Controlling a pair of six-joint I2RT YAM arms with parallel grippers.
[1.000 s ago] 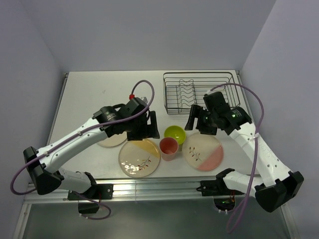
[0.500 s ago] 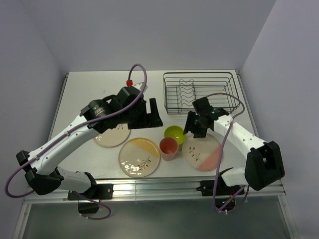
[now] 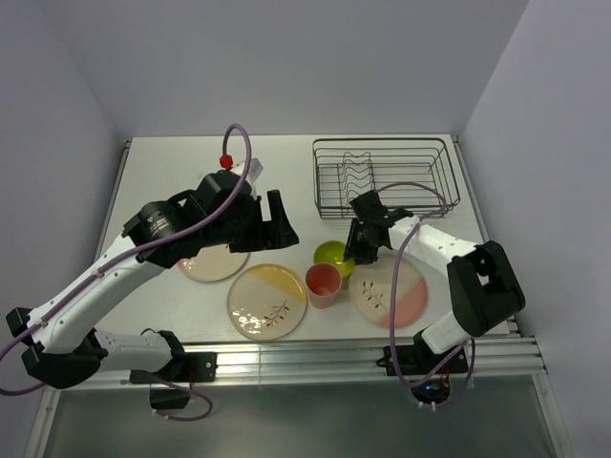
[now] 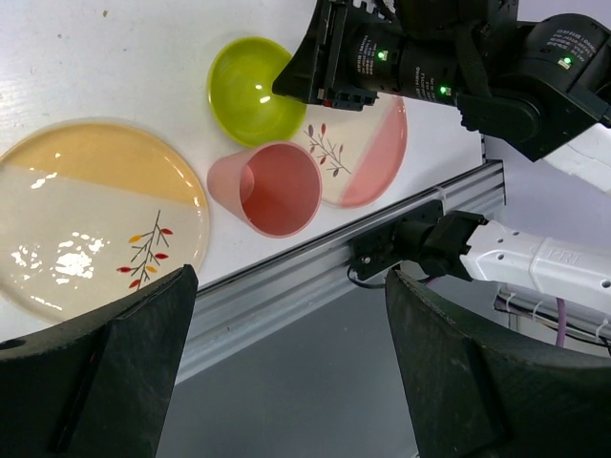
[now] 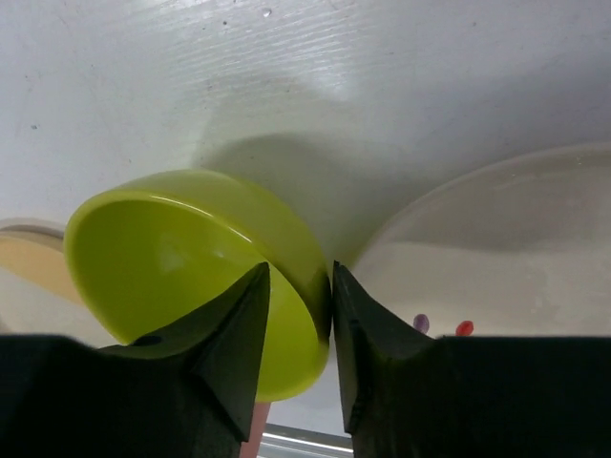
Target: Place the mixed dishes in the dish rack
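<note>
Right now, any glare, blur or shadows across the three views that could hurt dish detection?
Top external: sharp, evenly lit, only a glare band on the front rail and white hotspots on the yellow plate. Left wrist: white hotspots on the yellow plate and lime-green bowl; left gripper fingers are featureless black. Right wrist: right gripper silhouetted around the bowl's rim, soft bowl shadow on the table.

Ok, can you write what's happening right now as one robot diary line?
right gripper: closing on lime-green bowl rim | left gripper: open, empty | dish rack: no dishes
</note>
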